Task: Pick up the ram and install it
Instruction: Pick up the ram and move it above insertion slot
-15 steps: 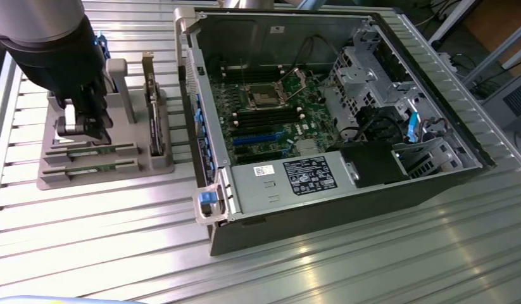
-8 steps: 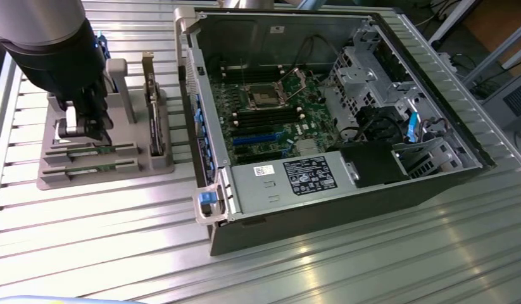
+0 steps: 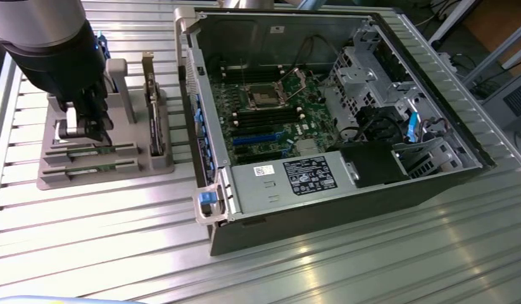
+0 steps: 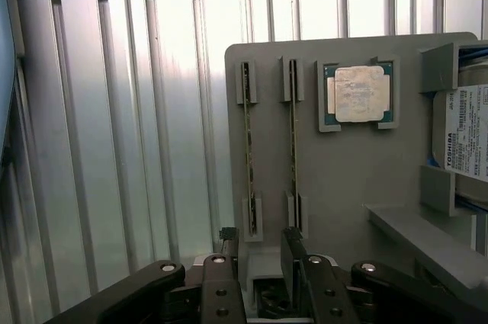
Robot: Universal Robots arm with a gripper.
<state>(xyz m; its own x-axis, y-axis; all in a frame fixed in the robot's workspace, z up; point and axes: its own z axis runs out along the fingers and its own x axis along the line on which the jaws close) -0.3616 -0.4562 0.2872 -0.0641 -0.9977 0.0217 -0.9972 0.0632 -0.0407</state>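
Observation:
Two ram sticks stand on edge in slots of a grey holder. In the wrist view they are thin dark strips, the nearer-to-centre ram and a second ram beside it. From outside, the ram shows at the holder's side nearest the camera. My gripper hangs above the holder, open, nothing between its fingers, and apart from the sticks. In the exterior view the gripper is over the holder's left part.
A square silver processor and a labelled hard drive also sit in the holder. The open computer case lies at the exterior view's right, its motherboard exposed. Everything rests on a ribbed metal table.

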